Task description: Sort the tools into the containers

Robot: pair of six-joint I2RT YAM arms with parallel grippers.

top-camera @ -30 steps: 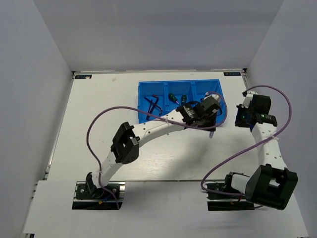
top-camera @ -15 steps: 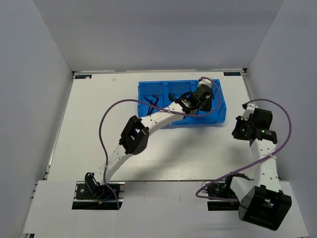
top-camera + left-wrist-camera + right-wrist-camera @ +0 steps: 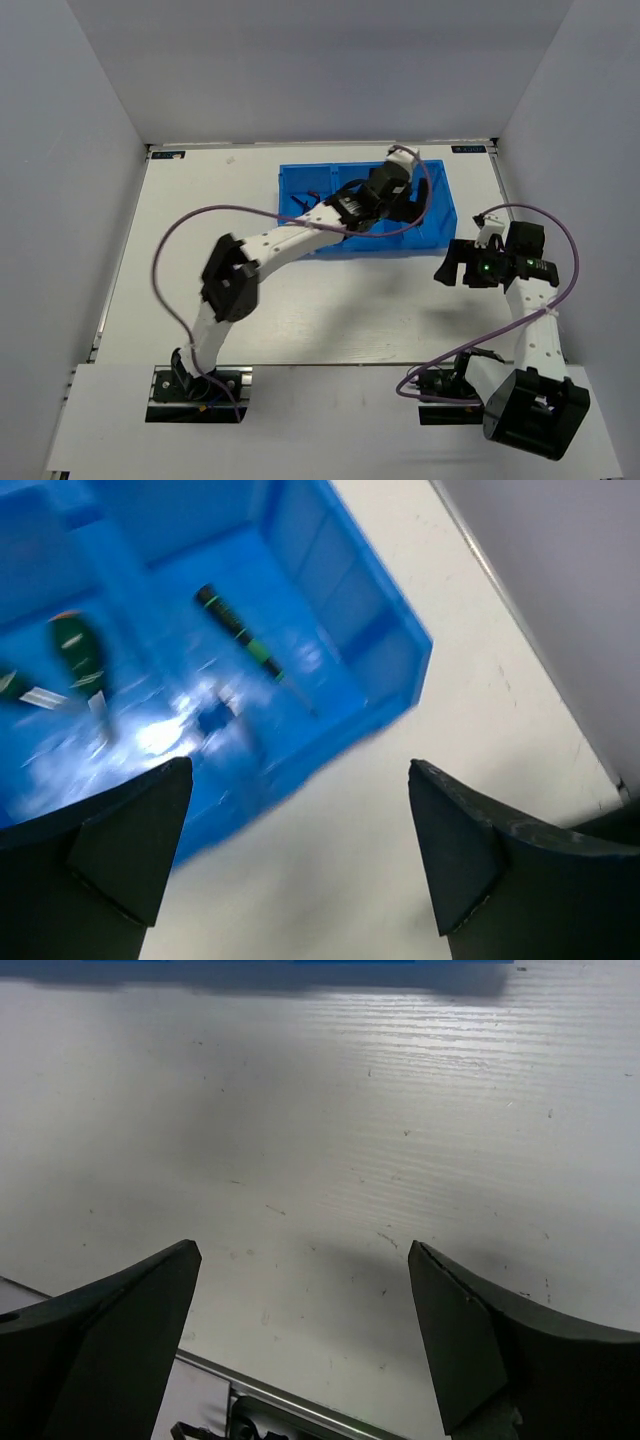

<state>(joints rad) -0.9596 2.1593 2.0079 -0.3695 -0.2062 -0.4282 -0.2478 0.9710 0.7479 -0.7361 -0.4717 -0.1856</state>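
The containers are one blue tray [image 3: 288,190] of three compartments at the back of the table. My left gripper [image 3: 405,210] hangs over its right end, open and holding nothing [image 3: 300,768]. In the left wrist view a thin screwdriver [image 3: 240,635] with a dark handle and a green band lies in the end compartment. A stubby green-handled screwdriver [image 3: 75,650] lies in the compartment beside it. The arm hides part of the tray from above. My right gripper [image 3: 452,268] stands open over bare table [image 3: 300,1250], to the right of the tray.
White walls close in the table at the back and on both sides. A purple cable [image 3: 175,250] loops out from the left arm, and another [image 3: 560,235] arcs over the right arm. Metal rail at the near table edge [image 3: 290,1405].
Both grippers went from shut to open. The left arm reached farther back over the tray's right end. The right gripper swung left and turned toward the table middle.
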